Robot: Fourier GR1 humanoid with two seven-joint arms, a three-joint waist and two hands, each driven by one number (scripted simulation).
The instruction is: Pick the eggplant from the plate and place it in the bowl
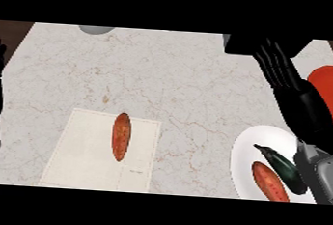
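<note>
Your right robot hand (283, 68), fingers straight and holding nothing, sits beyond the plate (249, 143); reaching back, it could grab the sweet potato (270, 182) touching the eggplant (284, 166).

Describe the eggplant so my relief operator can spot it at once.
Look to the white plate at the counter's right edge, beside the right forearm. Two long vegetables lie on it side by side. The eggplant is the dark, nearly black one nearer the arm; its neighbour is orange-red.

open counter (192, 87) mid-view, sweet potato (268, 182) crowding eggplant (286, 167)
</note>
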